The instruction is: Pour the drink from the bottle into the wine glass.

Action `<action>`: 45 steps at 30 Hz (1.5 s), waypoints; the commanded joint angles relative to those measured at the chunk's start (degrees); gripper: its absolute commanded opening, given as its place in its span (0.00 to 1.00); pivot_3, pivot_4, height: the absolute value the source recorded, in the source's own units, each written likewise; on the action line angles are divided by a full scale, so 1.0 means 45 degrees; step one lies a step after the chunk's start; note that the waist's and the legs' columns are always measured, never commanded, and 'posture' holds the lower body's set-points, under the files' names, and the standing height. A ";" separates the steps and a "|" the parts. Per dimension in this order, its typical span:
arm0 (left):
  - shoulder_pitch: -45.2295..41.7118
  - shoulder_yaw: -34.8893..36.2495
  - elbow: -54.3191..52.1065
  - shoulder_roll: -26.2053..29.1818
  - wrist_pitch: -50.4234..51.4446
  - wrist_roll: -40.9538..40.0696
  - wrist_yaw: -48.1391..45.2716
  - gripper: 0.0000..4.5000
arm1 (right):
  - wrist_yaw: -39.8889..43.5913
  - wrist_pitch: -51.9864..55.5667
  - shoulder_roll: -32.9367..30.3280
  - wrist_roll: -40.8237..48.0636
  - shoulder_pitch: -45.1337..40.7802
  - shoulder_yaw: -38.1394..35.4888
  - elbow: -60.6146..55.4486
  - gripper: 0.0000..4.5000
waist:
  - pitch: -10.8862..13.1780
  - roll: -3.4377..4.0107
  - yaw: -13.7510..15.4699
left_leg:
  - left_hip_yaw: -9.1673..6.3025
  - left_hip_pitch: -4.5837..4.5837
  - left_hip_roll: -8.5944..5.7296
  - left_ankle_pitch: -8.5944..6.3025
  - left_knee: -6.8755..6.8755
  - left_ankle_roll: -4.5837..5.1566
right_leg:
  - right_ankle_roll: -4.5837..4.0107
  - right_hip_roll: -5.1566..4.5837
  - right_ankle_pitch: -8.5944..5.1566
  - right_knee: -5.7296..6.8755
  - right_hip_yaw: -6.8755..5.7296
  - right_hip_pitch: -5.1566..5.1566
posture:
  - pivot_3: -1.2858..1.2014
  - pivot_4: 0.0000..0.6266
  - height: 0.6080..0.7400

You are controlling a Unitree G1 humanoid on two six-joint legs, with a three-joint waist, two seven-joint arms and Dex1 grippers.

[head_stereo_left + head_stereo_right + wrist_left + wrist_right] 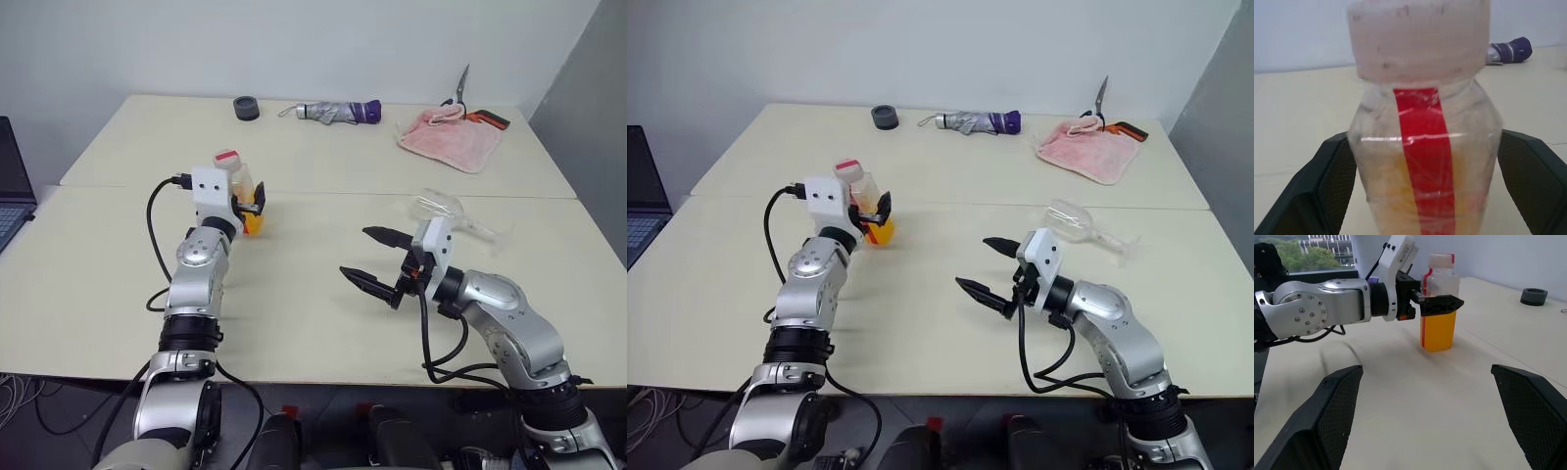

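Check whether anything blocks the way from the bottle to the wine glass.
Nothing visible does. The bottle stands upright between the open left gripper's fingers; the wine glass lies on its side beyond the open right gripper, with bare table between them.

Head eyes look down; wrist cameras face the bottle (pixel 1438 308).

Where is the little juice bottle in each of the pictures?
Left eye view: the small clear plastic bottle of orange drink with a pink-and-white cap stands left of centre, between the left gripper jaws.
Right eye view: left of centre.
Left wrist view: fills the middle.
Right wrist view: upper middle.
Shared landmark: the cream table.
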 commanded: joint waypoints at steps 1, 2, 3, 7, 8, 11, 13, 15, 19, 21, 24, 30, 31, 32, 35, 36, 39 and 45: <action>-0.0409 -0.0124 -0.0289 0.0087 -0.0037 0.0135 0.0031 1.00 | 0.0071 -0.0266 -0.0001 0.0027 -0.0080 -0.0070 -0.0527 1.00 | 0.0000 0.0000 -0.0003 | 0.0001 0.0000 0.0000 0.0000 0.0000 0.0000 | 0.0000 0.0000 0.0000 0.0000 0.0000 0.0000 | 0.52 0.24 1.00; -0.0421 -0.0169 -0.0324 0.0104 0.0024 0.0180 0.0021 1.00 | 0.0070 -0.0259 -0.0001 0.0026 -0.0076 -0.0070 -0.0524 1.00 | 0.0000 0.0000 -0.0003 | 0.0002 0.0001 0.0000 0.0000 0.0000 0.0000 | 0.0000 0.0000 0.0000 0.0001 0.0001 0.0000 | 0.52 0.24 1.00; -0.0429 -0.0181 -0.0351 0.0095 0.0054 0.0175 0.0015 1.00 | 0.0071 -0.0258 -0.0005 0.0018 -0.0077 -0.0067 -0.0516 1.00 | 0.0000 0.0000 -0.0002 | 0.0002 0.0000 0.0000 0.0000 0.0000 0.0000 | 0.0000 0.0000 0.0000 0.0001 0.0001 0.0000 | 0.52 0.24 1.00; -0.0485 -0.0201 -0.0405 0.0085 0.0134 0.0151 0.0058 1.00 | 0.0083 -0.0268 -0.0005 -0.0006 -0.0091 -0.0052 -0.0469 1.00 | 0.0000 0.0000 -0.0002 | -0.0001 0.0000 0.0001 0.0000 0.0000 0.0000 | 0.0000 -0.0001 0.0000 0.0002 -0.0001 0.0000 | 0.52 0.24 1.00; -0.0512 -0.0195 -0.0431 0.0096 0.0164 0.0151 0.0072 1.00 | 0.0086 -0.0273 -0.0007 -0.0017 -0.0095 -0.0046 -0.0458 1.00 | 0.0000 0.0000 -0.0002 | -0.0002 -0.0001 0.0001 0.0000 0.0001 0.0000 | 0.0000 -0.0001 0.0000 0.0002 -0.0002 0.0000 | 0.52 0.24 1.00; -0.0604 -0.0145 -0.0455 0.0141 0.0205 0.0167 0.0145 1.00 | 0.0086 -0.0287 -0.0003 -0.0048 -0.0104 -0.0031 -0.0419 1.00 | 0.0000 0.0000 -0.0002 | -0.0002 -0.0001 0.0000 0.0000 0.0002 0.0000 | 0.0000 -0.0001 0.0000 0.0002 -0.0001 -0.0001 | 0.52 0.24 1.00; -0.0652 -0.0131 -0.0436 0.0176 0.0179 0.0201 0.0185 1.00 | 0.0090 -0.0295 -0.0002 -0.0068 -0.0103 -0.0018 -0.0403 1.00 | 0.0000 0.0000 -0.0001 | -0.0003 -0.0002 0.0000 0.0000 0.0002 0.0000 | 0.0000 -0.0001 0.0000 0.0002 -0.0003 0.0000 | 0.52 0.24 1.00; -0.0697 -0.0131 -0.0406 0.0193 0.0183 0.0211 0.0191 1.00 | 0.0084 -0.0292 0.0012 -0.0076 -0.0105 -0.0020 -0.0394 1.00 | 0.0000 0.0000 -0.0002 | -0.0005 -0.0003 0.0000 0.0000 0.0003 0.0000 | 0.0000 -0.0001 0.0000 0.0002 -0.0004 0.0000 | 0.52 0.24 1.00; -0.0831 -0.0100 -0.0326 0.0209 0.0163 0.0194 0.0219 1.00 | 0.0087 -0.0293 0.0025 -0.0110 -0.0110 -0.0020 -0.0378 1.00 | 0.0000 0.0000 -0.0002 | -0.0002 -0.0002 0.0000 0.0000 0.0003 0.0000 | 0.0000 -0.0001 0.0000 0.0003 -0.0003 0.0000 | 0.52 0.24 1.00; -0.0841 -0.0104 -0.0310 0.0216 0.0174 0.0183 0.0210 1.00 | 0.0093 -0.0289 0.0017 -0.0126 -0.0112 -0.0014 -0.0370 1.00 | 0.0000 0.0000 -0.0002 | -0.0003 -0.0002 0.0000 0.0000 0.0003 0.0000 | 0.0000 -0.0001 0.0000 0.0004 -0.0003 0.0000 | 0.52 0.24 1.00; -0.0822 -0.0098 -0.0317 0.0205 0.0202 0.0153 0.0227 1.00 | 0.0105 -0.0290 -0.0003 -0.0140 -0.0109 -0.0018 -0.0356 1.00 | 0.0000 0.0000 -0.0002 | -0.0004 -0.0002 0.0001 0.0000 0.0004 0.0000 | -0.0001 -0.0002 0.0000 0.0004 -0.0003 -0.0001 | 0.52 0.24 1.00; -0.0768 -0.0022 -0.0359 0.0127 0.0265 -0.0012 0.0254 0.87 | 0.0161 -0.0293 -0.0042 -0.0147 -0.0111 -0.0025 -0.0324 1.00 | 0.0000 0.0000 -0.0002 | -0.0004 -0.0002 0.0000 0.0000 0.0004 0.0000 | -0.0001 -0.0002 0.0000 0.0006 -0.0003 -0.0001 | 0.52 0.24 1.00; -0.0749 0.0005 -0.0368 0.0125 0.0279 -0.0044 0.0267 0.81 | 0.0173 -0.0296 -0.0046 -0.0149 -0.0113 -0.0026 -0.0317 1.00 | 0.0000 0.0000 -0.0002 | -0.0004 -0.0002 0.0000 0.0000 0.0005 0.0000 | -0.0001 -0.0002 0.0000 0.0006 -0.0003 -0.0001 | 0.52 0.24 1.00; -0.0737 0.0031 -0.0370 0.0126 0.0282 -0.0073 0.0270 0.74 | 0.0184 -0.0295 -0.0047 -0.0151 -0.0118 -0.0027 -0.0308 1.00 | 0.0000 0.0000 -0.0002 | -0.0004 -0.0002 0.0000 0.0000 0.0005 0.0000 | 0.0000 -0.0002 0.0000 0.0006 -0.0003 -0.0001 | 0.52 0.24 1.00; -0.0717 0.0097 -0.0361 0.0146 0.0321 -0.0130 0.0272 0.52 | 0.0221 -0.0294 -0.0038 -0.0161 -0.0155 -0.0038 -0.0262 1.00 | 0.0000 0.0000 -0.0003 | -0.0004 -0.0002 0.0000 0.0000 0.0005 0.0000 | -0.0001 -0.0002 0.0000 0.0007 -0.0003 -0.0001 | 0.52 0.24 1.00; -0.0710 0.0106 -0.0366 0.0151 0.0334 -0.0140 0.0273 0.46 | 0.0228 -0.0294 -0.0035 -0.0166 -0.0158 -0.0038 -0.0258 1.00 | 0.0000 0.0000 -0.0003 | -0.0004 -0.0002 0.0000 0.0000 0.0005 0.0000 | -0.0001 -0.0002 0.0000 0.0007 -0.0003 -0.0001 | 0.52 0.24 1.00; -0.0694 0.0111 -0.0398 0.0150 0.0359 -0.0171 0.0278 0.43 | 0.0242 -0.0306 -0.0018 -0.0173 -0.0166 -0.0043 -0.0235 1.00 | 0.0000 0.0000 -0.0003 | -0.0004 -0.0002 0.0001 0.0000 0.0005 0.0000 | -0.0001 -0.0002 0.0000 0.0008 -0.0004 -0.0001 | 0.52 0.24 1.00; -0.0615 0.0105 -0.0617 0.0177 0.0442 -0.0210 0.0168 0.43 | 0.0213 -0.0369 0.0062 -0.0203 -0.0170 -0.0028 -0.0180 1.00 | 0.0000 0.0000 -0.0003 | -0.0004 -0.0002 0.0000 0.0000 0.0006 0.0000 | -0.0001 -0.0002 0.0000 0.0008 -0.0003 -0.0001 | 0.52 0.24 1.00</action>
